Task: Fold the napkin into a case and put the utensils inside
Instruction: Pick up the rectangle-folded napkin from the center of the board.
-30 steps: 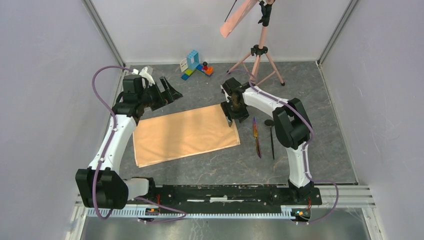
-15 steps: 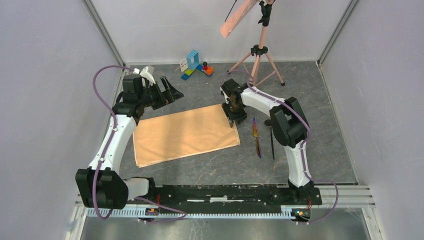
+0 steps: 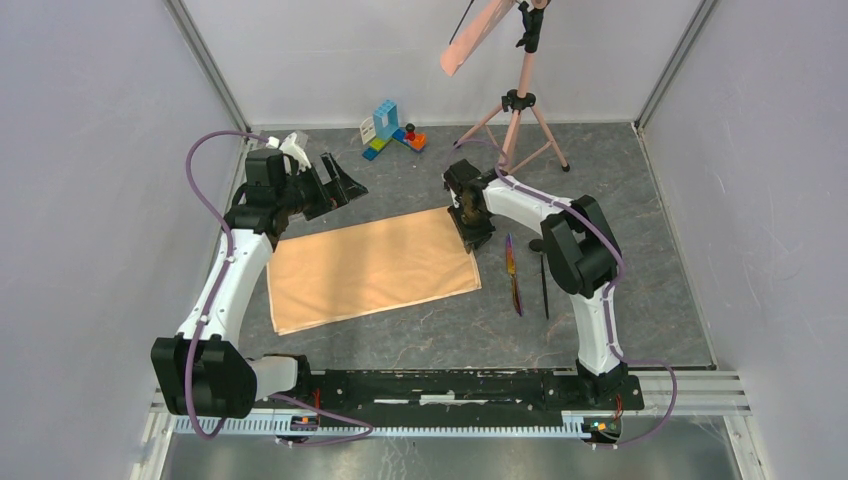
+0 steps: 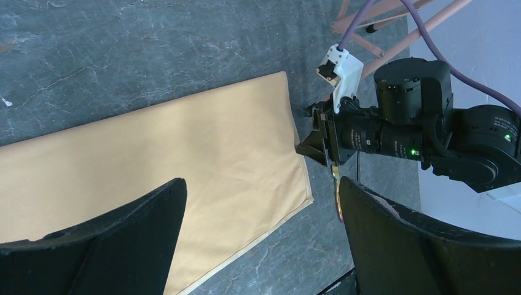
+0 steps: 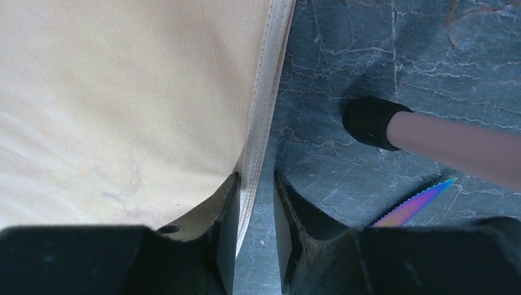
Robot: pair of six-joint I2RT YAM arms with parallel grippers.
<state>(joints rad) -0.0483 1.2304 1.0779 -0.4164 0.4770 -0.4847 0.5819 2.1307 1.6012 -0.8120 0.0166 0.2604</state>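
The peach-tan napkin (image 3: 370, 270) lies flat and unfolded on the dark table; no folded case is in view. My right gripper (image 3: 470, 236) is low at the napkin's right edge near the far corner. In the right wrist view its jaws (image 5: 256, 178) stand narrowly apart, with the white hem (image 5: 261, 123) just inside the left finger. My left gripper (image 3: 345, 185) is wide open and empty above the table past the napkin's far left corner, looking across the napkin (image 4: 184, 160). The iridescent knife (image 3: 514, 272) and the thin black utensil (image 3: 544, 275) lie right of the napkin.
A pink tripod (image 3: 515, 125) stands at the back right; one leg with a black foot (image 5: 368, 120) is close to my right gripper. Coloured toy blocks (image 3: 392, 130) sit at the back. Grey walls close in both sides.
My right gripper has come down slightly at the napkin's right edge, its jaws closing partway. The left arm and the napkin have not moved.
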